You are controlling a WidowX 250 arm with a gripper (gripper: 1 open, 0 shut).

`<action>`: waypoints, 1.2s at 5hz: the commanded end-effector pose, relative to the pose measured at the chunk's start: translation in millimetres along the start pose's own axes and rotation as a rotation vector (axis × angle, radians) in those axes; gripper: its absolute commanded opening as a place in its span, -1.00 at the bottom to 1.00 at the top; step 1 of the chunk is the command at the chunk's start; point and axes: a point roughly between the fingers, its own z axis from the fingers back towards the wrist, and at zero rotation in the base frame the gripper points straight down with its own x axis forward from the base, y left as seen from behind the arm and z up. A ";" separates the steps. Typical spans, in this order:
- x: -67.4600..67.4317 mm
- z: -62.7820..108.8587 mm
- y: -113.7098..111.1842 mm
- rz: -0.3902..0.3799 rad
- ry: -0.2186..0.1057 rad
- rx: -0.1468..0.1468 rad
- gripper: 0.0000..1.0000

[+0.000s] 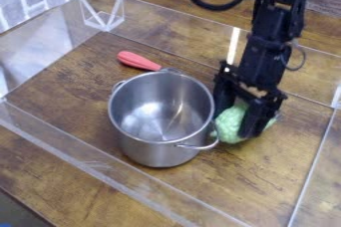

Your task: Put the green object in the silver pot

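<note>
The green object (233,124), a light green bumpy toy vegetable, is low over the wooden table, close against the right side of the silver pot (150,149). My gripper (248,121) comes straight down over it, with one black finger on each side, closed on it. The pot stands upright in the middle of the table with nothing showing inside. Its near handle sits right beside the green object.
A small red rounded handle (138,61) lies behind the pot to the left. Clear plastic walls (80,156) fence the wooden table (260,181) along the front and left. A pale upright strip (236,44) stands behind the arm.
</note>
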 end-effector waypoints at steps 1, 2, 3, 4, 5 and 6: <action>-20.5 56.1 -5.5 0.039 -0.167 0.072 -1.00; -28.8 59.3 -4.7 0.096 -0.199 0.095 -1.00; -26.5 68.3 -2.3 0.141 -0.224 0.112 -1.00; -16.1 68.8 -0.5 0.156 -0.230 0.110 -1.00; -34.8 79.2 6.5 0.155 -0.258 0.134 -1.00; -53.7 86.4 14.0 0.164 -0.281 0.156 -1.00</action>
